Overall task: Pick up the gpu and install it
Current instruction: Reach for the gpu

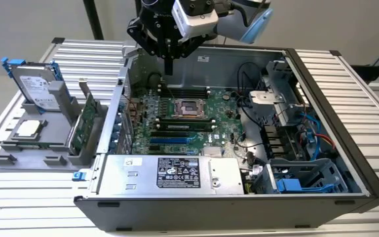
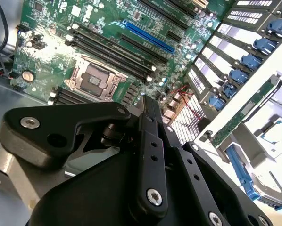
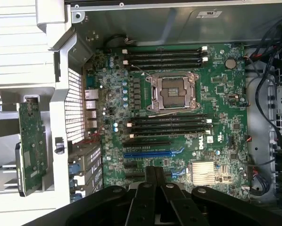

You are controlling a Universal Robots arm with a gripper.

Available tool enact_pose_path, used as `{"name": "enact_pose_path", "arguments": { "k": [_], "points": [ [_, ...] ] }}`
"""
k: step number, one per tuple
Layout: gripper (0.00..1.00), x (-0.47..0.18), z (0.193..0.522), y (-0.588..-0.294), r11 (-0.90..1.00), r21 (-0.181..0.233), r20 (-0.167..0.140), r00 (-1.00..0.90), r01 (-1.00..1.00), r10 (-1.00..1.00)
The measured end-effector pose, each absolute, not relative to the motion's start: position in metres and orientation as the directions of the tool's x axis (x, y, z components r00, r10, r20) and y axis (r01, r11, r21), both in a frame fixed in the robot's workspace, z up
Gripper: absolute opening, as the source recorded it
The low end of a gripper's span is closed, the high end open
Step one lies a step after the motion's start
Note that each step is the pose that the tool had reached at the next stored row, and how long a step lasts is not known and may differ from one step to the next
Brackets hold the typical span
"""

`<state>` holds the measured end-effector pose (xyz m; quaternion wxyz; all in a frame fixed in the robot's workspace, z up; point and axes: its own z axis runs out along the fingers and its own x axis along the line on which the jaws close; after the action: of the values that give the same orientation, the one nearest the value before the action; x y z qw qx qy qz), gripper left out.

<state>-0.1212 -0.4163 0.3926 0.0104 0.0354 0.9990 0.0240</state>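
While the black robot gripper (image 1: 168, 70) hangs over the back of the open dark-grey metal computer case (image 1: 209, 213), its jaws are clenched together on nothing (tips meeting above the green motherboard (image 3: 216, 94)). Outside the case, at the exterior view's left, the flat green-faced rectangular gpu (image 1: 85, 121) stands on edge in a grey plastic rack (image 1: 18, 148).

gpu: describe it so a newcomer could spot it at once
Outside the open computer case, on the exterior view's left, sits a grey holder. The gpu stands on edge in it, nearest the case. It is a green board, unlike the silver hard drive beside it.
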Motion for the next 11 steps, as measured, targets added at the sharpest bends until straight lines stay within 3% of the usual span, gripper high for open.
{"name": "enact_pose_path", "arguments": {
  "k": [11],
  "points": [
    [0.00,-0.1289,0.3926,-0.4163,0.996,0.049,-0.019,-0.997,0.070,0.071]
  ]
}}
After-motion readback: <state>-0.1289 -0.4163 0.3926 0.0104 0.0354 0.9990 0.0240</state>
